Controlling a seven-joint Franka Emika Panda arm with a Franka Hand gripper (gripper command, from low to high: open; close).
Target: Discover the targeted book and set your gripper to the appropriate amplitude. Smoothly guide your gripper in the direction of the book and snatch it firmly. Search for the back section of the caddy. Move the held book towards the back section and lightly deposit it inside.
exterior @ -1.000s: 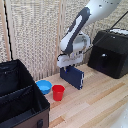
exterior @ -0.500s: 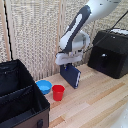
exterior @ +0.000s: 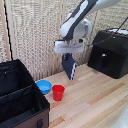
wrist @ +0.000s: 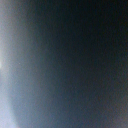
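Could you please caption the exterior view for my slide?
Gripper holds the navy book above the table, beside red cup and black caddy.

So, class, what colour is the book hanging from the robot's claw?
Dark navy blue: the book shows best in the exterior view, hanging beneath the claw.

a red cup (exterior: 58,92) stands on the wooden tabletop (exterior: 95,105). a blue bowl (exterior: 44,86) sits just beside the cup, toward the exterior view's left. a black hard-shelled machine (exterior: 111,52) rests well apart from the cup, toward the exterior view's right.
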